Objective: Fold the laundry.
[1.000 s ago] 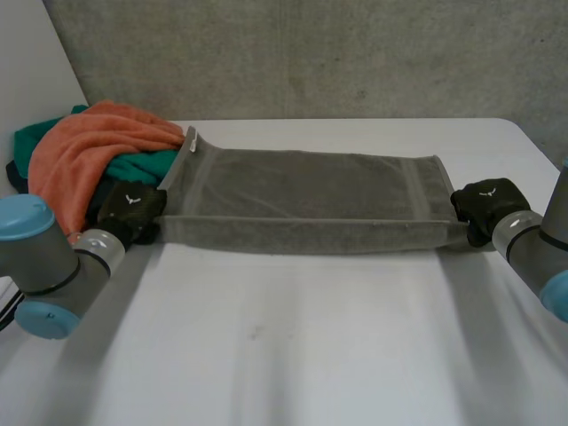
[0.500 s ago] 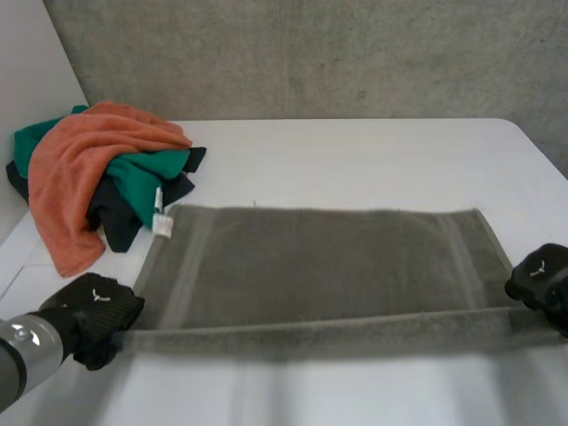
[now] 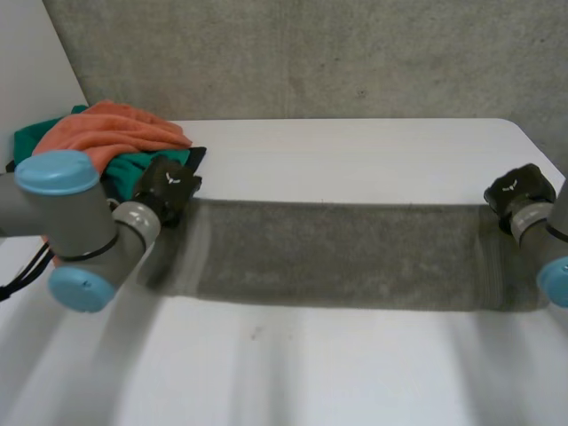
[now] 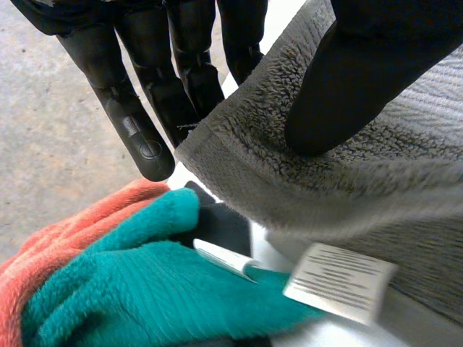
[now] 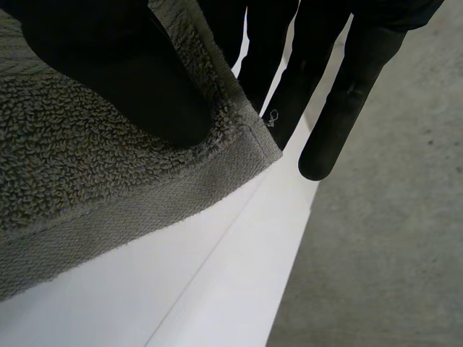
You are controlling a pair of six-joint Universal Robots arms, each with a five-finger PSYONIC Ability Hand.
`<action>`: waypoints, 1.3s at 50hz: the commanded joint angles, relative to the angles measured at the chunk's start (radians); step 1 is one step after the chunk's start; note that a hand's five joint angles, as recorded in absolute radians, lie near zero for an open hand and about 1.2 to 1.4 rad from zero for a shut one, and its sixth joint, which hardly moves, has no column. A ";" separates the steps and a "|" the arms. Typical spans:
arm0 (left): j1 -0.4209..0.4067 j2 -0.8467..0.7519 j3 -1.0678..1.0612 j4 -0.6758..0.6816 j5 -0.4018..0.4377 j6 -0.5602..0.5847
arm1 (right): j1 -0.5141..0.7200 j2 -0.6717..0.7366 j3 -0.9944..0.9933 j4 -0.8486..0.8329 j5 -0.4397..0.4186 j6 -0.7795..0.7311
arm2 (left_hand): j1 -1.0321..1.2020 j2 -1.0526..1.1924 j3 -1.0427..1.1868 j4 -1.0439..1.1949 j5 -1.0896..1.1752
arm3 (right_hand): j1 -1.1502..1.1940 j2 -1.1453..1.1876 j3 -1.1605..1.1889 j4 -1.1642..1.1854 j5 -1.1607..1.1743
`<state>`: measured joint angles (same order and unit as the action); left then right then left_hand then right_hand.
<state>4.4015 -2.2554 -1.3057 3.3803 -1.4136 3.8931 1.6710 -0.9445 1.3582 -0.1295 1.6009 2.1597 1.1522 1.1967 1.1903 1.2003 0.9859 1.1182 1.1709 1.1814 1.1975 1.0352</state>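
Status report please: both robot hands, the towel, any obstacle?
Left robot hand pinching a corner of grey terry towel, right robot hand the corner at other end. Towel stretched over white table. Orange and teal cloth pile beside left hand.

Soft, even light on a white bench (image 3: 355, 151), brighter at its far side, greyer toward the camera. The grey towel (image 3: 337, 253) looks matte. In the wrist views the left hand (image 4: 137, 108) and right hand (image 5: 340, 94) are near-black with faint sheen

The grey towel (image 5: 87, 188) is looped terry cloth, the teal towel (image 4: 130, 289) fluffy, the table (image 3: 355, 373) smooth and matt.
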 commanded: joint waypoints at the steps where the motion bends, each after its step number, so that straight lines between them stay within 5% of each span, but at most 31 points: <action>1: -0.028 -0.147 0.212 -0.010 -0.056 -0.008 | 0.039 0.105 -0.163 -0.018 0.046 0.008 | 0.244 0.200 0.206 0.196 0.236 | -0.145 -0.198 -0.208 -0.225 -0.237; 2: -0.033 -0.154 0.221 -0.010 -0.056 -0.009 | 0.045 0.112 -0.177 -0.018 0.062 0.015 | -0.165 -0.210 -0.203 -0.213 -0.174 | -0.687 -0.740 -0.750 -0.766 -0.779; 3: -0.037 -0.159 0.229 -0.010 -0.058 -0.012 | 0.049 0.115 -0.189 -0.019 0.079 0.025 | -0.640 -0.685 -0.678 -0.688 -0.648 | -0.944 -0.996 -1.007 -1.023 -1.035; 4: -0.045 -0.161 0.233 -0.010 -0.058 -0.014 | 0.053 0.118 -0.201 -0.022 0.092 0.035 | -0.978 -1.022 -1.016 -1.026 -0.986 | -0.944 -0.996 -1.007 -1.023 -1.035; 15: -0.094 -0.049 0.180 -0.021 -0.067 -0.124 | 0.041 -0.055 -0.128 -0.009 0.073 0.311 | -0.978 -1.022 -1.016 -1.026 -0.986 | -0.944 -0.996 -1.007 -1.023 -1.035; 21: -0.083 0.106 0.030 -0.022 -0.053 -0.234 | -0.032 -0.282 0.143 0.095 -0.123 0.371 | -0.978 -1.022 -1.016 -1.026 -0.986 | -0.944 -0.996 -1.007 -1.023 -1.035; 27: -0.079 0.204 -0.104 -0.007 -0.041 -0.288 | -0.142 -0.356 0.344 0.221 -0.266 0.374 | -0.978 -1.022 -1.016 -1.026 -0.986 | -0.810 -0.863 -0.874 -0.890 -0.902; 34: -0.082 0.238 -0.182 0.013 0.002 -0.299 | -0.240 -0.353 0.496 0.081 -0.355 0.370 | -0.978 -1.022 -1.016 -1.026 -0.986 | -0.608 -0.660 -0.671 -0.687 -0.699; 40: -0.090 0.235 -0.185 0.020 0.007 -0.305 | -0.261 -0.243 0.489 -0.064 -0.364 0.370 | -0.978 -1.022 -1.016 -1.026 -0.986 | -0.552 -0.605 -0.615 -0.631 -0.643; 42: -0.090 0.237 -0.184 0.020 0.007 -0.313 | -0.261 -0.201 0.475 -0.094 -0.352 0.355 | -0.978 -1.022 -1.016 -1.026 -0.986 | -0.175 -0.228 -0.239 -0.255 -0.267; 43: -0.091 0.237 -0.184 0.020 0.008 -0.317 | -0.261 -0.185 0.461 -0.101 -0.348 0.353 | -0.978 -1.022 -1.016 -1.026 -0.986 | 0.273 0.221 0.210 0.194 0.182; 51: -0.090 0.284 -0.205 0.019 0.008 -0.371 | -0.373 -0.213 0.414 -0.099 -0.191 0.301 | -0.978 -1.022 -1.016 -1.026 -0.986 | 0.278 0.225 0.215 0.199 0.187; 59: -0.082 0.362 -0.266 0.020 0.054 -0.382 | -0.517 -0.298 0.346 -0.096 -0.185 0.004 | -0.978 -1.022 -1.016 -1.026 -0.986 | 0.278 0.225 0.215 0.199 0.187; 65: -0.076 0.388 -0.287 0.019 0.065 -0.383 | -0.334 -0.303 0.292 -0.105 -0.190 -0.015 | -0.978 -1.022 -1.016 -1.026 -0.986 | 0.278 0.225 0.215 0.199 0.187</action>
<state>4.3205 -1.8917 -1.5728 3.4001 -1.3613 3.5101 1.1892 -1.2442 1.6936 -0.2248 1.4207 2.1768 0.1867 0.2012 0.2065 0.1990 0.0428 1.1071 1.1734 1.1818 1.1947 0.9739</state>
